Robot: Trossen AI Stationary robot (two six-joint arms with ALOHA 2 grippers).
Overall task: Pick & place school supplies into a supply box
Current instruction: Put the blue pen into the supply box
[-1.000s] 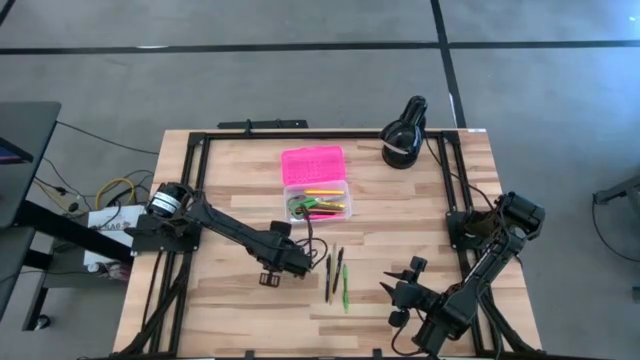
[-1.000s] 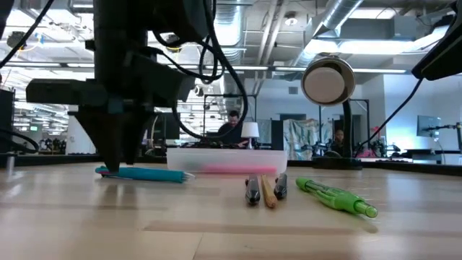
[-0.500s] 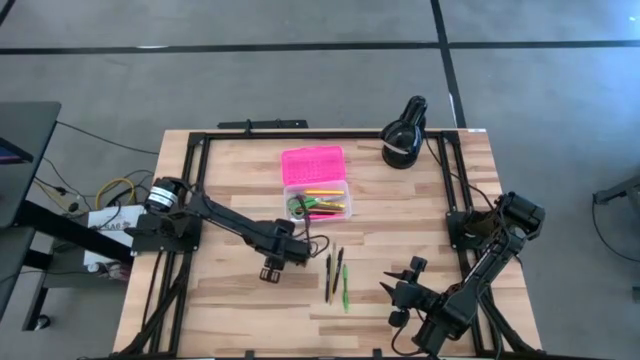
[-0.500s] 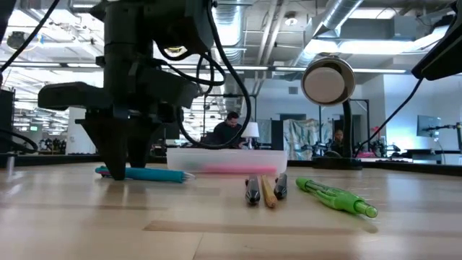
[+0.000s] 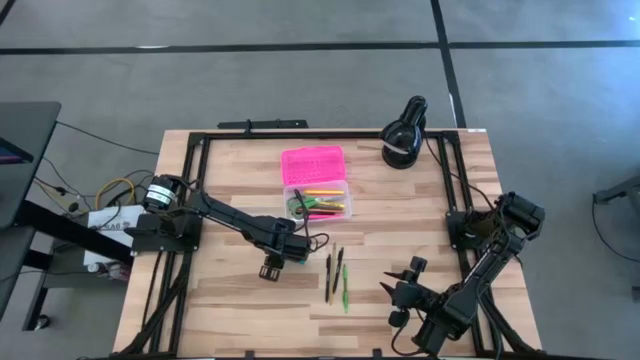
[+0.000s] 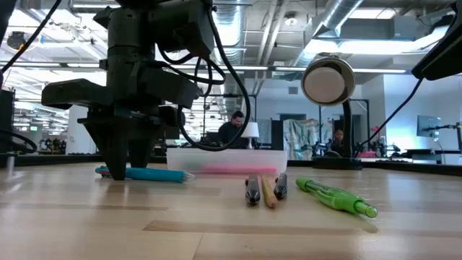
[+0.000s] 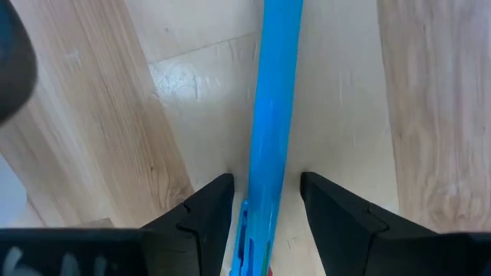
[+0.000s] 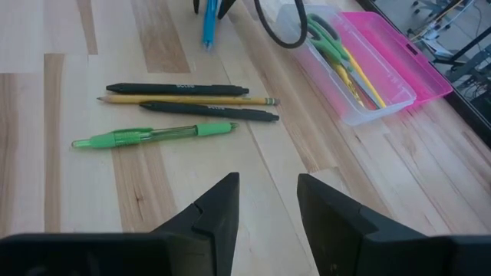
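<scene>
As left hand (image 7: 265, 201) straddles blue pen (image 7: 272, 115), open

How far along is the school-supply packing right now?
Done: the supply box stands open with scissors and several pens inside. In hand: the left gripper straddles the blue pen on the table, jaws open. Left: two black pens, a pencil and the green pen. The right gripper waits, open.

Small pale lettering is showing on the two thin black plastic pens (image 8: 176, 90), seemingly a brand, but too tiny to read.
</scene>
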